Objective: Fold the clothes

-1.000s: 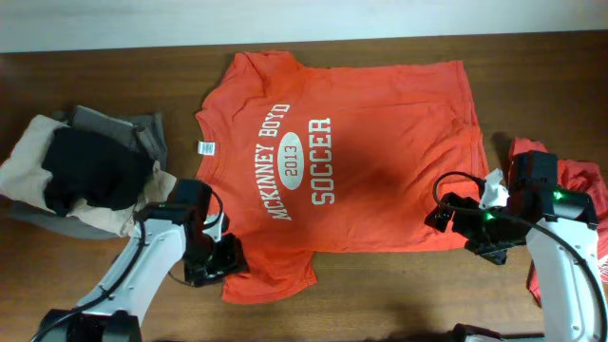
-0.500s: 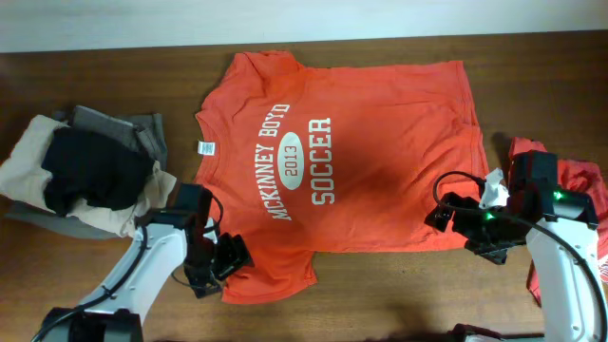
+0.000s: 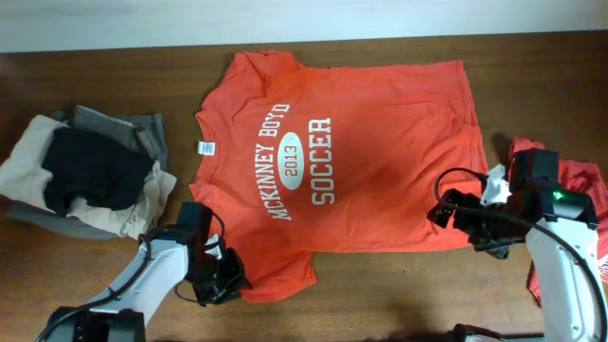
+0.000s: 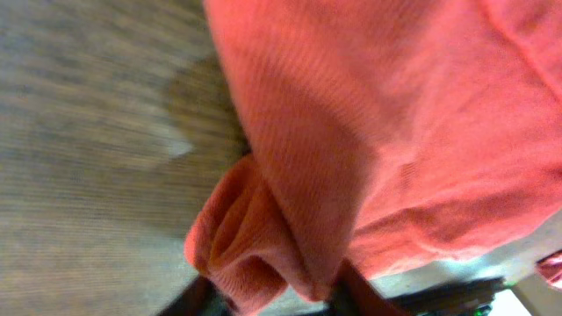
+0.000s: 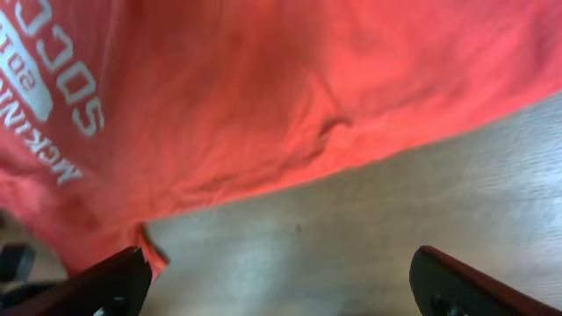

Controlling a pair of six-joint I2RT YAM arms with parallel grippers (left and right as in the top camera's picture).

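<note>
here, one orange shirt (image 3: 361, 142); left gripper (image 3: 226, 281) pinches its sleeve, right gripper (image 3: 446, 212) spread apart.

T-shirt and spare clothes on the table

The soccer T-shirt (image 3: 361, 161) lies flat mid-table (image 3: 399, 294), collar leftward. A clothes pile (image 3: 85, 176) sits left of it and another garment (image 3: 581, 179) right. The left gripper (image 3: 231, 281) is at its near sleeve, the right gripper (image 3: 439, 214) beside its hem.
</note>
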